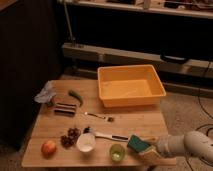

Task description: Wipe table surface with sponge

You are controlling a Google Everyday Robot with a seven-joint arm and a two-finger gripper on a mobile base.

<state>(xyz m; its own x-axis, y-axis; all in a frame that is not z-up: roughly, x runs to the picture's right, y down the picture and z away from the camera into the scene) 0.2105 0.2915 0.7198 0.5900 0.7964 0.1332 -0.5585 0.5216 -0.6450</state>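
The sponge (135, 143), dark teal on top with a yellowish underside, is held above the table surface (135, 121) near the front right edge, just right of a small green cup. My gripper (149, 148) comes in from the right on a white arm (187, 145) and is shut on the sponge's right end. The fingers themselves are mostly hidden by the sponge and the wrist.
An orange-yellow tub (131, 85) fills the back right of the table. Near the front stand a green cup (117, 152), a white bowl (86, 142), grapes (71, 137) and an apple (48, 148). A fork (98, 117), a white-handled utensil (110, 136), a green pepper (75, 96), a dark block (65, 108) and a crumpled cloth (45, 93) lie to the left.
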